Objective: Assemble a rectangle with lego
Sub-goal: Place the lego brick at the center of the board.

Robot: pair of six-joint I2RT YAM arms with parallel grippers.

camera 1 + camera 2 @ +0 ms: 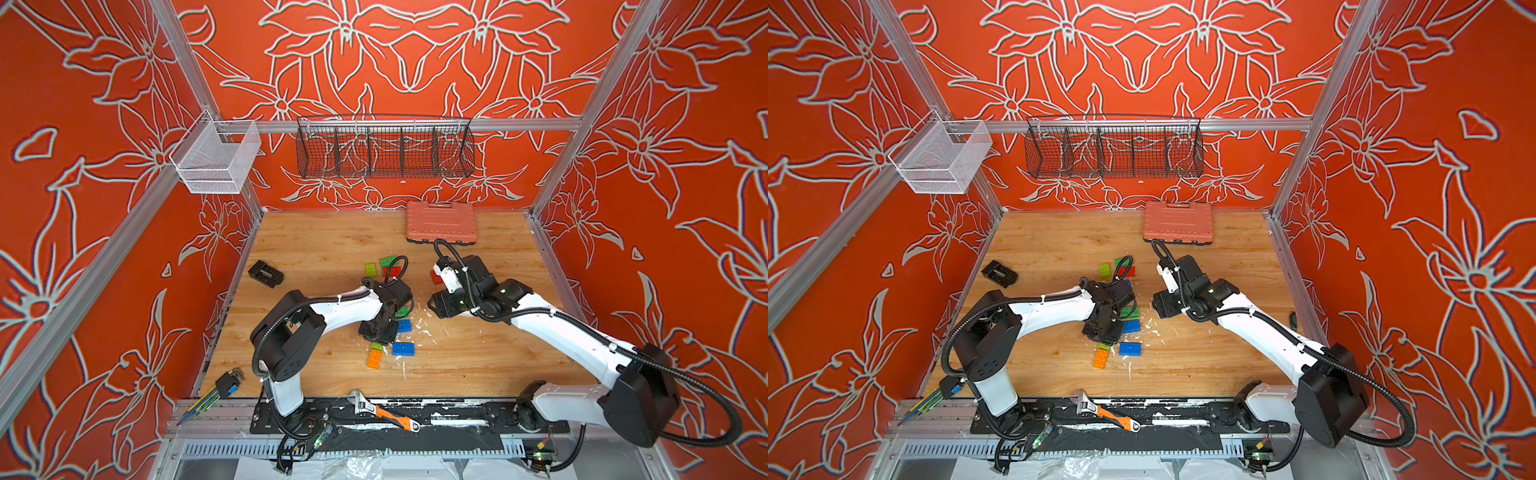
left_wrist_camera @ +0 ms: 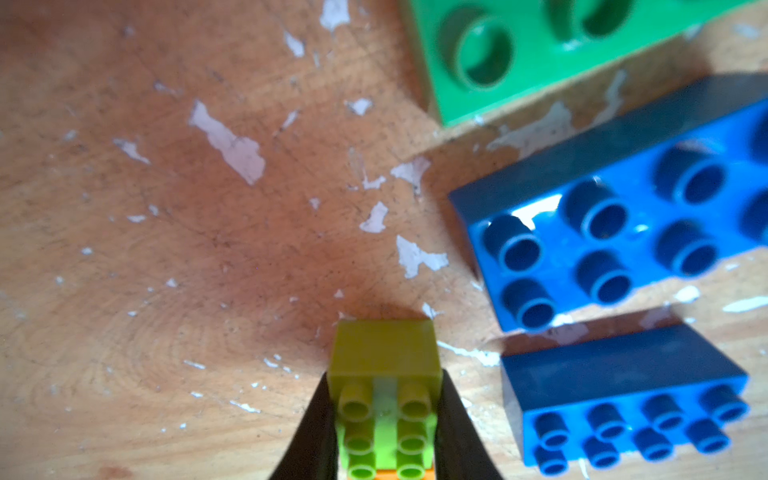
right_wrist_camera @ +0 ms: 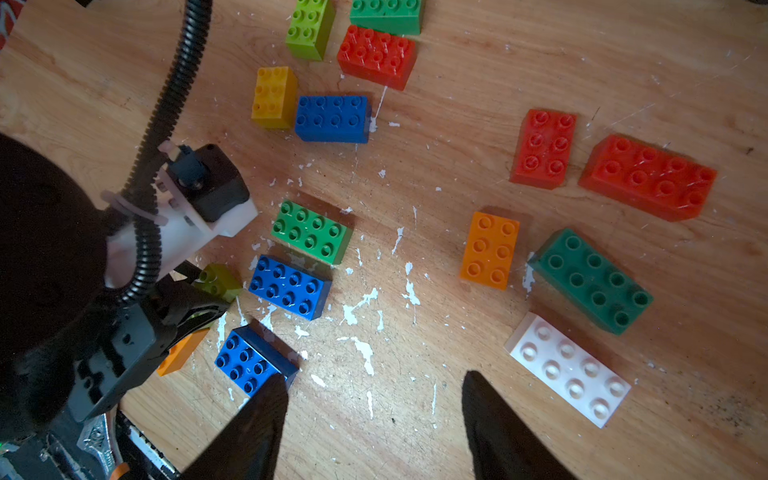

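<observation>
Clamped a lime brick between the left fingers, pinched on its two long sides with the studded top left bare, probably to keep that face free for pressing home. Carried it near the middle of the worktop, seemingly just clear of the wood, judging by the shadow beneath, and slightly tipped as seen from the right wrist. Hung it at the twelve o'clock end of an orange brick; could not tell whether touching or apart.

Found, clockwise from the held piece in a top view, a green brick at one o'clock, a blue brick at two and a second blue brick at three. Laid side by side, close but not joined, likely set out as one edge of the rectangle. Saw nothing stacked or clicked together yet.

Held the right fingers spread wide and empty above bare wood at about three o'clock of that row, presumably parked clear of the left arm's work.

Noted chunky, glossy pieces with hollow round studs: six on the lime, eight on each blue. Spotted more loose ones: a red brick and a yellow brick toward twelve o'clock, a white brick and a dark green brick on the three o'clock side, beneath the right arm.
</observation>
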